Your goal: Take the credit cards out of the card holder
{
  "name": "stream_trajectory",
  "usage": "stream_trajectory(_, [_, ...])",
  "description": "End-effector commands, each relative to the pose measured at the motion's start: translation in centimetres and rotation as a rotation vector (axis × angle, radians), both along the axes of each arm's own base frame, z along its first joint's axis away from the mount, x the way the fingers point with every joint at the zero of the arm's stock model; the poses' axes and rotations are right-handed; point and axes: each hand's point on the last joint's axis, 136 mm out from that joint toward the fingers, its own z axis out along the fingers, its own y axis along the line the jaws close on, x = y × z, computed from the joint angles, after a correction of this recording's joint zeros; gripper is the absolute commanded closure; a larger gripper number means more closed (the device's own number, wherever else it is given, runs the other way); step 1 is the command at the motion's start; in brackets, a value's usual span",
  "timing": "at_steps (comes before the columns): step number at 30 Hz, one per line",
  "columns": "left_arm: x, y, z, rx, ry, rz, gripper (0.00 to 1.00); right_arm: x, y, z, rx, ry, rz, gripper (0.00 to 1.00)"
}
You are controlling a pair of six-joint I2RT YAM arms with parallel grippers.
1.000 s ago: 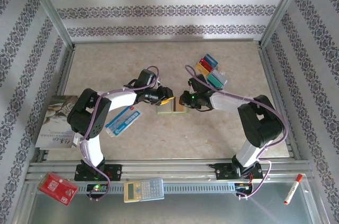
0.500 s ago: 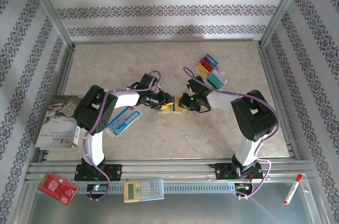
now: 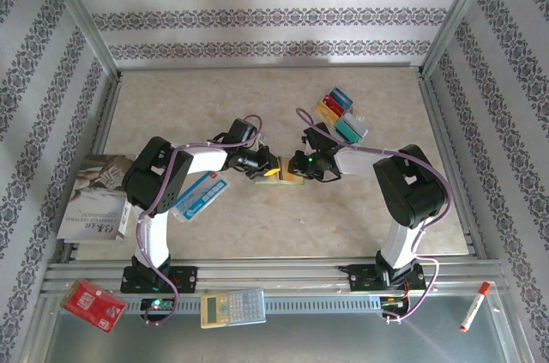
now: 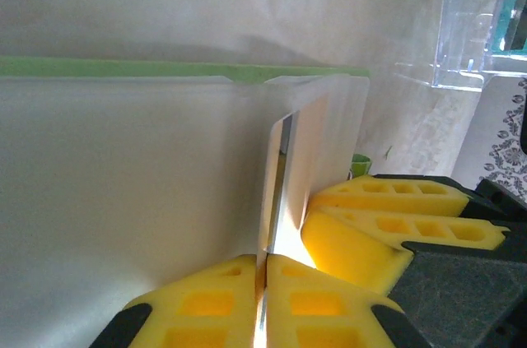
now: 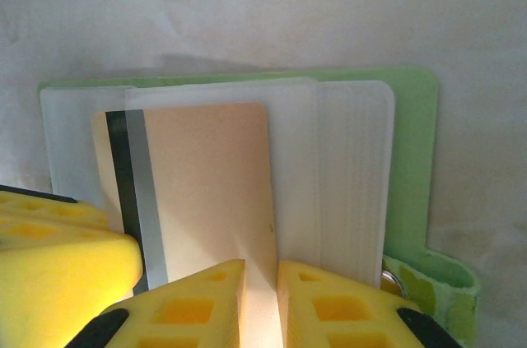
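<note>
Against the card holder (image 5: 412, 159), largely hidden from above, your left gripper (image 4: 263, 282) was closing on the edge of a clear pocket, while your right gripper (image 5: 262, 282) was part open at the tan credit card just beside it.

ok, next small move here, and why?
Probably close the right gripper on the tan credit card to slide it out of its clear pocket: it looks part open at the card, while the left gripper closes on the card holder's edge.
</note>
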Motion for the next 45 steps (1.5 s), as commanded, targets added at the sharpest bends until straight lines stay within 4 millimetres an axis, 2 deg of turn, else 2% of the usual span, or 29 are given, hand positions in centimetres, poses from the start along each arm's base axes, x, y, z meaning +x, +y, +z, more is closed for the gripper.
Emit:
stream_trajectory(1, [0.4, 0.0, 0.8, -0.005, -0.035, -0.019, 0.92, -0.6, -1.4, -1.6, -0.062, 0.053, -0.026, 0.79])
stream_trajectory(12, [-0.6, 3.4, 1.7, 0.099, -0.057, -0.031, 0.98, -0.7, -2.9, -2.3, -0.097, 0.067, -0.073, 0.78])
stream_trajectory(18, [-1.0, 5.9, 3.5, 0.164, -0.094, -0.028, 0.98, 0.0, -2.5, -1.1, -0.064, 0.027, -0.073, 0.79])
stream_trajectory(21, [-0.7, 7.1, 5.5, 0.186, -0.143, -0.008, 0.98, 1.1, -1.8, 1.3, -0.004, -0.041, -0.072, 0.78])
stream_trajectory(26, [0.4, 7.7, 10.2, 0.147, -0.269, 0.055, 0.98, 3.0, -0.9, 8.7, 0.158, -0.225, -0.074, 0.71])
stream_trajectory(29, [1.2, 6.8, 14.1, 0.025, -0.368, 0.11, 0.99, 3.2, -0.6, 13.2, 0.27, -0.322, -0.06, 0.58])
stream_trajectory(32, [1.7, 5.9, 16.8, -0.082, -0.415, 0.138, 0.99, 3.0, -0.2, 16.6, 0.361, -0.385, -0.033, 0.46])
stream_trajectory(38, [2.1, 3.5, 21.0, -0.287, -0.459, 0.137, 0.99, 2.6, 1.3, 21.0, 0.574, -0.395, 0.018, 0.35])
stream_trajectory(43, [2.0, 2.3, 22.3, -0.366, -0.451, 0.109, 0.99, 2.5, 2.4, 23.4, 0.686, -0.42, 0.066, 0.35])
stream_trajectory(45, [2.0, 2.0, 22.7, -0.382, -0.453, 0.101, 0.99, 2.4, 2.6, 23.7, 0.688, -0.424, 0.078, 0.35])
